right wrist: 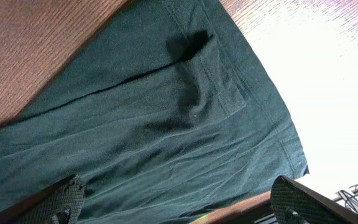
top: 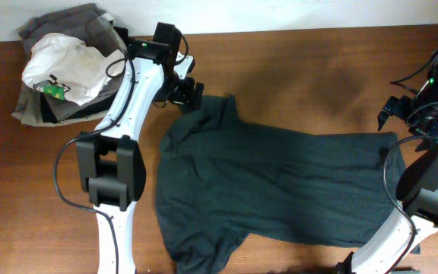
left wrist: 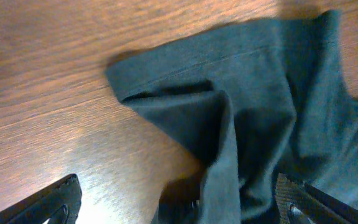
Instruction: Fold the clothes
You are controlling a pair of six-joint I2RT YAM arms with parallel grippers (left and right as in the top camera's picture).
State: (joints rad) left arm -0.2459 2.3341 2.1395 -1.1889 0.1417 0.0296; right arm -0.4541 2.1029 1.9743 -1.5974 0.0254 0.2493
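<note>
The dark teal-black T-shirt (top: 280, 183) lies spread across the middle of the wooden table, collar end to the left and hem to the right. Its far sleeve is bunched and creased. My left gripper (top: 188, 95) is open just above that sleeve. In the left wrist view the sleeve fabric (left wrist: 241, 81) runs between the wide-apart fingers (left wrist: 179, 208). My right gripper (top: 398, 110) is open over the far right hem corner. In the right wrist view the shirt (right wrist: 154, 112) fills the space under the spread fingers (right wrist: 182, 202), which hold nothing.
A pile of grey folded garments (top: 67, 23) with a crumpled white garment bearing a green mark (top: 63, 65) sits at the back left corner. Both arm bases (top: 112, 171) (top: 432, 190) stand close beside the shirt. The table's right edge (right wrist: 247, 202) is near the hem.
</note>
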